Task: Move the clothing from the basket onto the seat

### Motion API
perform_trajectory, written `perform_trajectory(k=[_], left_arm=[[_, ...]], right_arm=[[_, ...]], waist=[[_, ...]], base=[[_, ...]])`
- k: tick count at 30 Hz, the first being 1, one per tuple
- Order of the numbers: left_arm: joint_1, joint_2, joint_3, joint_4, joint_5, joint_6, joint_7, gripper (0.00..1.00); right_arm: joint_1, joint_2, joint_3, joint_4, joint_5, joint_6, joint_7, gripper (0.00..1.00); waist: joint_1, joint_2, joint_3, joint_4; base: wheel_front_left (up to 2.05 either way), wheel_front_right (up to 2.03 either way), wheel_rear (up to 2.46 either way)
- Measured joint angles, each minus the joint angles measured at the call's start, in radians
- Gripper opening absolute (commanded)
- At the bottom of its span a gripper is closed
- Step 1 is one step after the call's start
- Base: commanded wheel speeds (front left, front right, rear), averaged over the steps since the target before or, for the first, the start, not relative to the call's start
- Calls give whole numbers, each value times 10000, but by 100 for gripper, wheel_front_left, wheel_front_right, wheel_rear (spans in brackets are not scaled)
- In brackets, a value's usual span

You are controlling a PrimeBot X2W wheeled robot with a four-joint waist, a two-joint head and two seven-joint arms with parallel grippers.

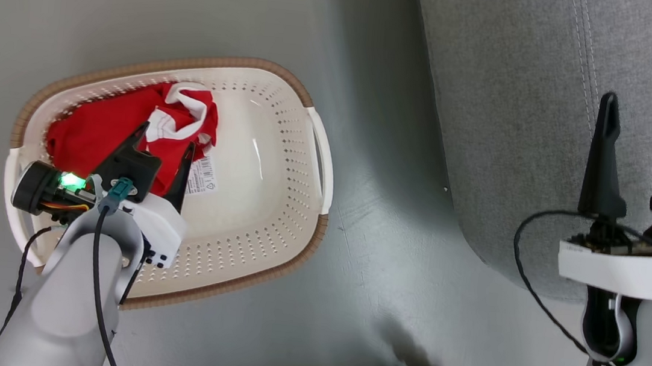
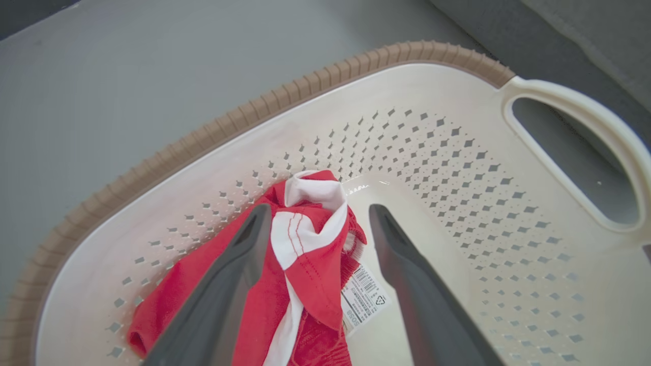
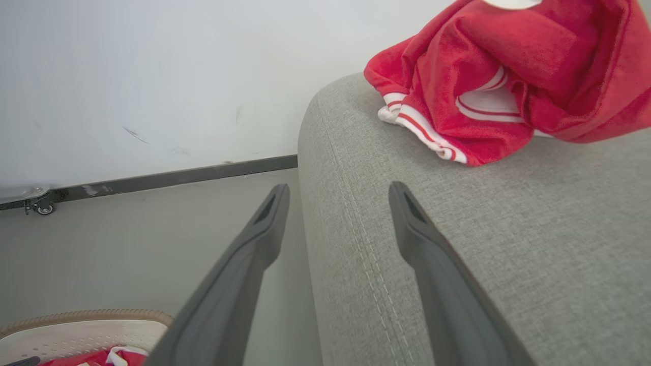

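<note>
**Grey floor, one red thing in the basket, one on the seat**

Smooth grey floor (image 1: 366,260) holds the cream-white plastic laundry basket (image 1: 273,220), which has little holes, a brown rim band and white side handles. It stands just beside the big light-grey woven-fabric seat (image 1: 522,106), not touching it.

One bright red soft garment with white trim (image 1: 95,134) lies bunched up in the basket, on the side far from the seat. A white band twists over the top of the heap. A barcode sticker (image 1: 203,176) on the basket bottom peeks out next to it.

The left gripper (image 1: 167,136) reaches down into the basket. Its two dark fingers (image 2: 229,284) are spread wide, one on each side of the raised white-and-red fold. I cannot tell if they touch the cloth.

The second red garment, a top with white-striped cuffs (image 3: 488,66), lies in a heap on the seat near its rounded edge. The right gripper (image 1: 638,97) hangs over the seat with its fingers apart, holding nothing.
</note>
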Motion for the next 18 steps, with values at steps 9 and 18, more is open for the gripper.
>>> perform_trajectory(k=[9, 18], left_arm=[[-224, 267, -36, 596, 251, 157, 0, 100], [-816, 481, -151, 1047, 491, 282, 17, 100]], right_arm=[[-330, 0, 205, 140, 234, 0, -10, 100], [-703, 2, 286, 251, 328, 0, -12, 100]], waist=[[2, 0, 395, -365], [2, 0, 663, -659]], base=[[0, 0, 0], [0, 0, 0]])
